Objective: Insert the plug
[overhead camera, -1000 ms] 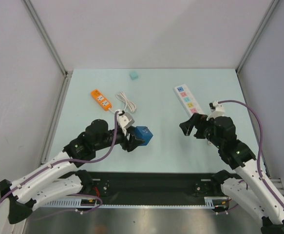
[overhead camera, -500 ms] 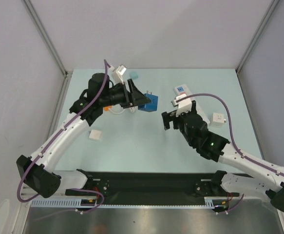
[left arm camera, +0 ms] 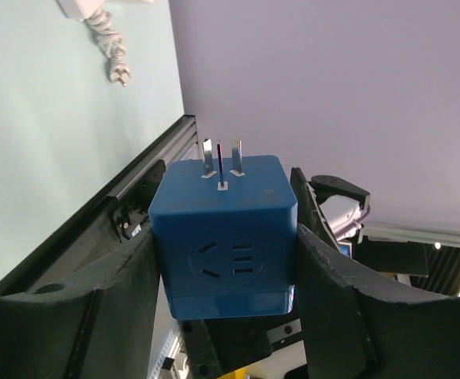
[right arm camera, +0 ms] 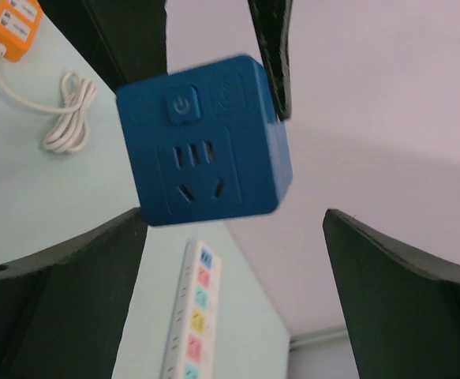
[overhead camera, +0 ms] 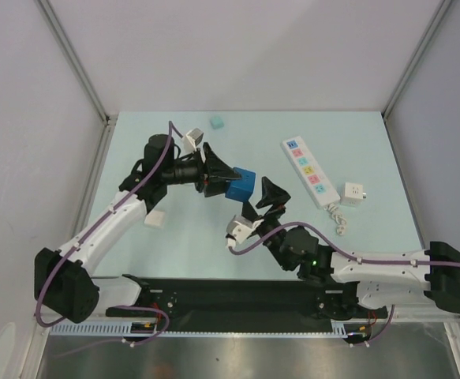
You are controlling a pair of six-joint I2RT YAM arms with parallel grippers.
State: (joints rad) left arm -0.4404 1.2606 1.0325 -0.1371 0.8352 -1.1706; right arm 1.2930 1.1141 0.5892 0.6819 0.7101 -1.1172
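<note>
Right gripper [overhead camera: 263, 202] nearest me, fingers wide apart, empty. Just beyond, left gripper [overhead camera: 226, 181] clamps the one blue plug cube [overhead camera: 241, 186], off the table. I count one white cube [overhead camera: 155, 219] left, a second white cube [overhead camera: 353, 193] beside the one white power strip [overhead camera: 304, 168], one orange strip [right arm camera: 10, 25], one teal block [overhead camera: 216, 122] farthest.

Shows deep blue on the cube plug [left arm camera: 223, 237], silver on its prongs [left arm camera: 207, 154]. At two o'clock, sets blue, pink, green and yellow patches along a white power strip [overhead camera: 305, 167].
</note>
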